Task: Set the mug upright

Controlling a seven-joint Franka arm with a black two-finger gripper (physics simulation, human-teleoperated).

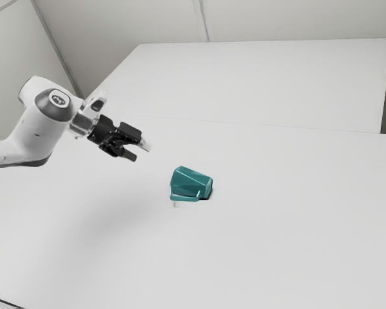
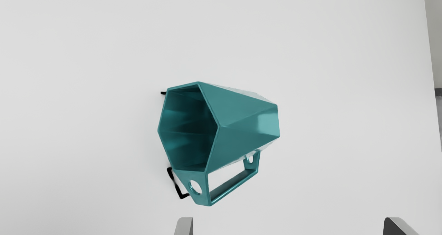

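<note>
Glossy teal faceted mug (image 2: pixel 241 124) on its side, inward of white bench's (image 2: pixel 345 55) edge; black two-finger pincer (image 2: pixel 289 221) open, empty. Grasp, righting remain.

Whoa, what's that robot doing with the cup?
Nobody is holding the teal mug right now. It lies on its side on the white table, with its handle out to one side. The robot arm has its black gripper open above the table, near the mug but not touching it. The job is to set the mug upright, and that hasn't been done yet.
</note>
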